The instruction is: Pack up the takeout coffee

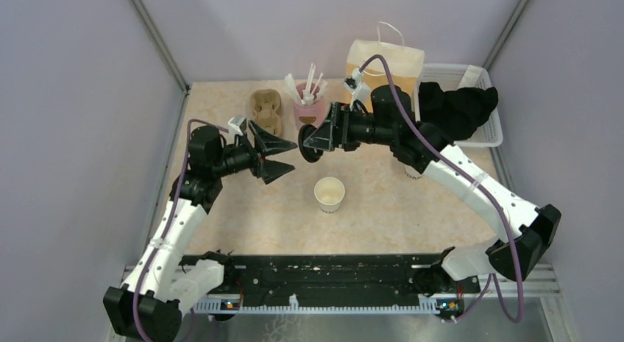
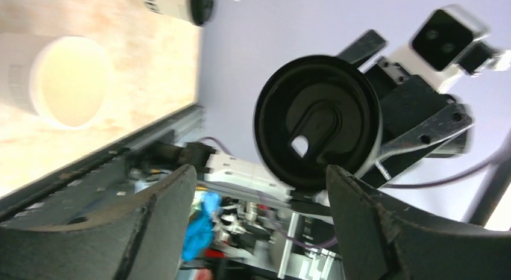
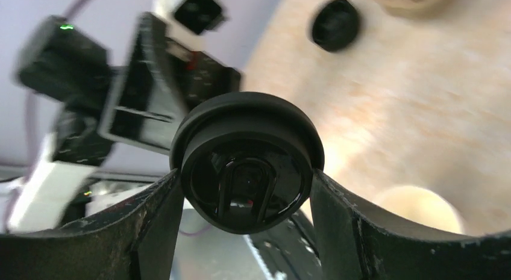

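A loose black lid is held on edge above the table, with my right gripper shut on its rim. From above, the lid sits at the tips of the right gripper. My left gripper faces it, open and just clear of it. In the left wrist view the lid stands beyond the left gripper, whose jaws are wide apart and hold nothing. A lidless white paper cup stands below them. One takeout coffee cup with its black lid shows beyond it, mostly hidden under the right arm.
A cardboard cup carrier, a pink cup of stirrers and a paper bag line the back. A white basket with dark contents sits at the back right. A dark round object lies near the carrier.
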Robot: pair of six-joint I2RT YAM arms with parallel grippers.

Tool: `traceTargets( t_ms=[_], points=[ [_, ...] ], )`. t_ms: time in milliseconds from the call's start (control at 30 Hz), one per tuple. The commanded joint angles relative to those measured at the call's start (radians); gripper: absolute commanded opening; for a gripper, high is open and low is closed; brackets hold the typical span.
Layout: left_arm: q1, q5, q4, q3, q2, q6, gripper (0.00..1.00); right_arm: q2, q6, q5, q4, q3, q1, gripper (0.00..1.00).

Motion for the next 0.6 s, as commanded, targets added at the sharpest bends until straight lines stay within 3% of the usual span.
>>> traceTargets(
  t_ms=[0,200,567],
  points=[
    [0.008,-0.185,-0.337,0.038,-0.067,0.319,0.88,-0.025,-0.277,0.25,-0.538,0.133,0.019,0.63],
    [0.008,-0.292,-0.443,0.024,-0.04,0.529,0.95,0.182,-0.401,0.571,-0.886,0.263,0.16,0.68],
    [0.008,-0.258,-0.465,-0.008,0.043,0.666,0.97,0.379,-0.457,0.588,-0.864,0.333,0.212,0.69]
  ],
)
